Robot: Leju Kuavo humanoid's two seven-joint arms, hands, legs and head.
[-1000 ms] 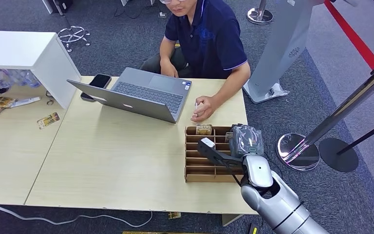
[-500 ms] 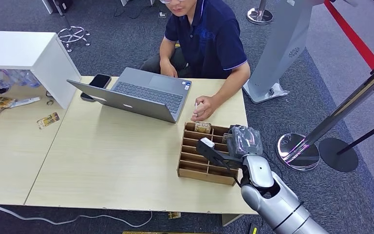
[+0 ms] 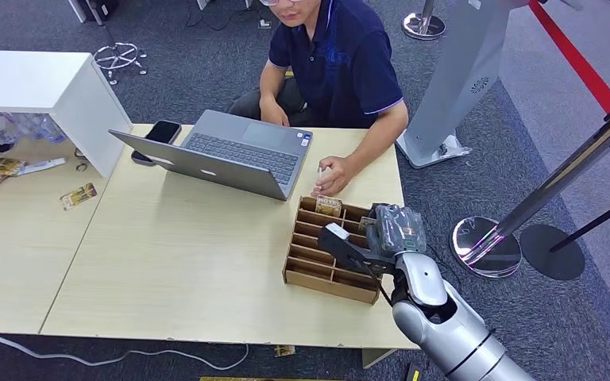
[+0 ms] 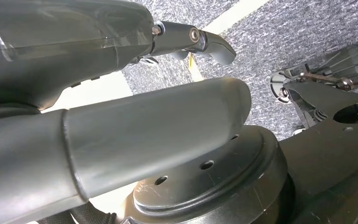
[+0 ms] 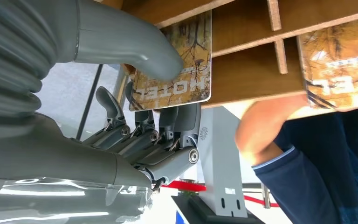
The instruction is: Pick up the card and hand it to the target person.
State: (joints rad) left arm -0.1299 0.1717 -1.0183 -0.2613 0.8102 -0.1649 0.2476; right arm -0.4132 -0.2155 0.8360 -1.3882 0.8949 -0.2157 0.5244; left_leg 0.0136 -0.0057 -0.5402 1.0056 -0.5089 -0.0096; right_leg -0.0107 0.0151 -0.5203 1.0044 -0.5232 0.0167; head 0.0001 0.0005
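Card (image 5: 175, 70) sits in the far right slot of the wooden organizer (image 3: 318, 258), pinched by right robot hand (image 3: 397, 230), thumb on its face, fingers (image 5: 168, 122) behind. Second card (image 3: 330, 205) nearby. Left robot hand (image 4: 121, 93): can't tell its state. Person (image 3: 333, 63) sits beyond the surface (image 3: 175, 262).

Card (image 5: 179, 70): partly covered by the right hand's (image 5: 135, 93) thumb.
Second card (image 5: 342, 70): cut off at the frame edge.
Person (image 3: 330, 71): head cropped, beyond the laptop (image 3: 222, 155).
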